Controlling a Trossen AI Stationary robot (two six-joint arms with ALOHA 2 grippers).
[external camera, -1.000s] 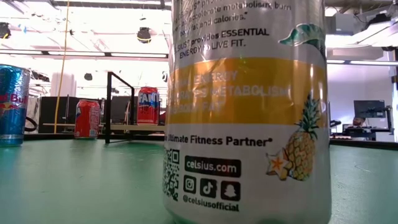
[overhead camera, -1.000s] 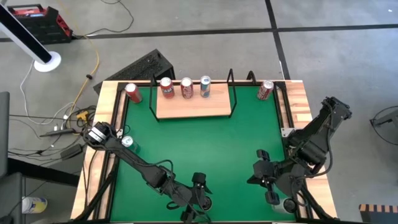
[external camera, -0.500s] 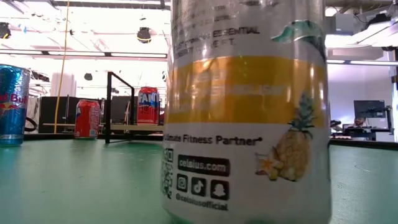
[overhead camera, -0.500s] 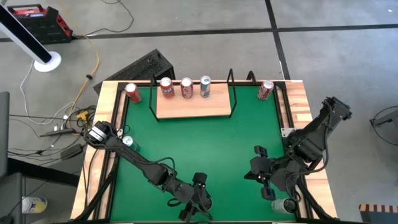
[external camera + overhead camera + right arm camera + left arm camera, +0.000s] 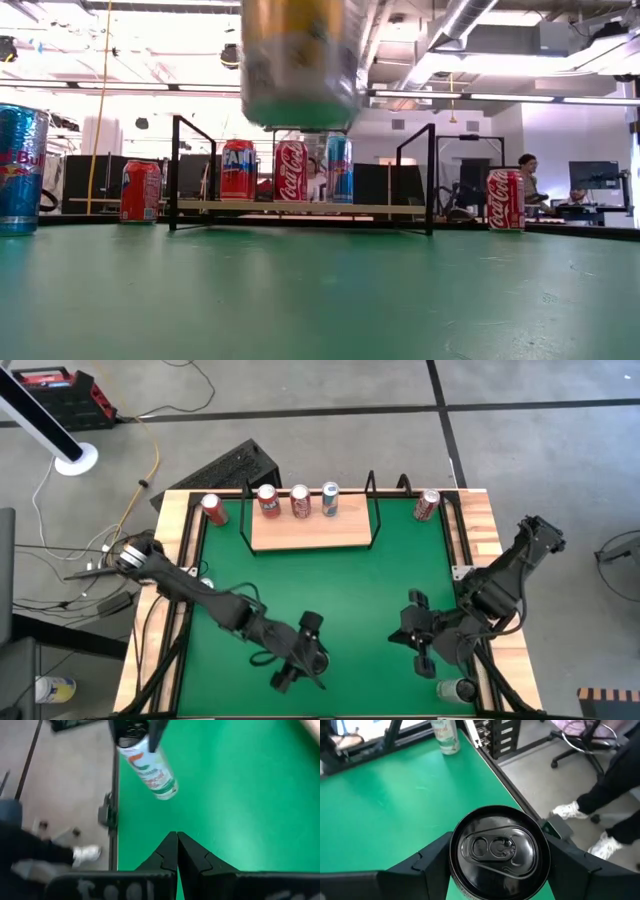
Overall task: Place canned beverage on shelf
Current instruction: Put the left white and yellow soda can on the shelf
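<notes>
Canned beverage [image 5: 499, 851] is hanging clear of the green table [image 5: 340, 585], upright, clamped at its sides between the fingers of the left gripper [image 5: 305, 650]. Shelf [image 5: 312, 530] is lying well apart from it, at the table's far edge, already carrying three cans along its back, with bare board in front. Right gripper [image 5: 177, 851], clenched and empty, is waiting nearby. In the low view only the can's lower part is showing.
</notes>
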